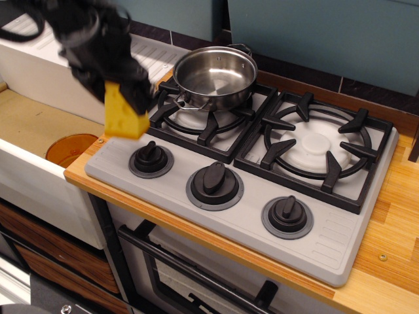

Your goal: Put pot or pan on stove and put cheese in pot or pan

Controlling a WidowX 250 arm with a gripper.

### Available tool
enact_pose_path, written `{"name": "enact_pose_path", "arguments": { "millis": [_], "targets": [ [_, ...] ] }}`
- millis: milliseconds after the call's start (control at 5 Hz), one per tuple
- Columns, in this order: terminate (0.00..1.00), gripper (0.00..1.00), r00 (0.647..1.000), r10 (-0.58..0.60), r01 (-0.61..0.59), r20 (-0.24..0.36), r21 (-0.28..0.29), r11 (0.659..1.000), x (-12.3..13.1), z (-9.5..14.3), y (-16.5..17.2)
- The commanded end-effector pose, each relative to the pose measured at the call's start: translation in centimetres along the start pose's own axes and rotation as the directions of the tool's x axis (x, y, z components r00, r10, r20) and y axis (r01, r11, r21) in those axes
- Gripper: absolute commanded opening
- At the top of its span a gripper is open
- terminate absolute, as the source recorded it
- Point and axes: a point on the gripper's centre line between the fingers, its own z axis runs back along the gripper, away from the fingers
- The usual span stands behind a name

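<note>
The shiny steel pot [215, 75] stands empty on the left burner of the light grey stove [327, 229]. My black gripper [131, 97] is shut on the yellow cheese wedge [122, 113] and holds it in the air above the stove's front left corner, left of the pot. The cheese hangs clear of the stove surface, above and left of the leftmost knob [150, 157].
An orange round cup [70, 149] lies in the sink [33, 127] at the left. A white dish rack [147, 59] sits behind my arm. Two more knobs [214, 179] line the stove front. The right burner [317, 147] is bare. Wooden counter [393, 248] runs right.
</note>
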Motion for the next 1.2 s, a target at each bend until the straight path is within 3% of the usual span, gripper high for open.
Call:
{"name": "enact_pose_path", "arguments": {
  "millis": [0, 600, 1000],
  "targets": [
    [0.00, 0.00, 0.997, 0.063, -0.065, 0.054, 0.025, 0.998, 5.5, 2.2, -3.0],
    [0.00, 0.00, 0.991, 0.096, -0.092, 0.094, -0.048, 0.995, 9.8, -0.7, -6.6],
    [0.00, 0.00, 0.992, 0.044, -0.034, 0.121, -0.086, 0.996, 11.3, -1.1, -6.8]
  ]
}}
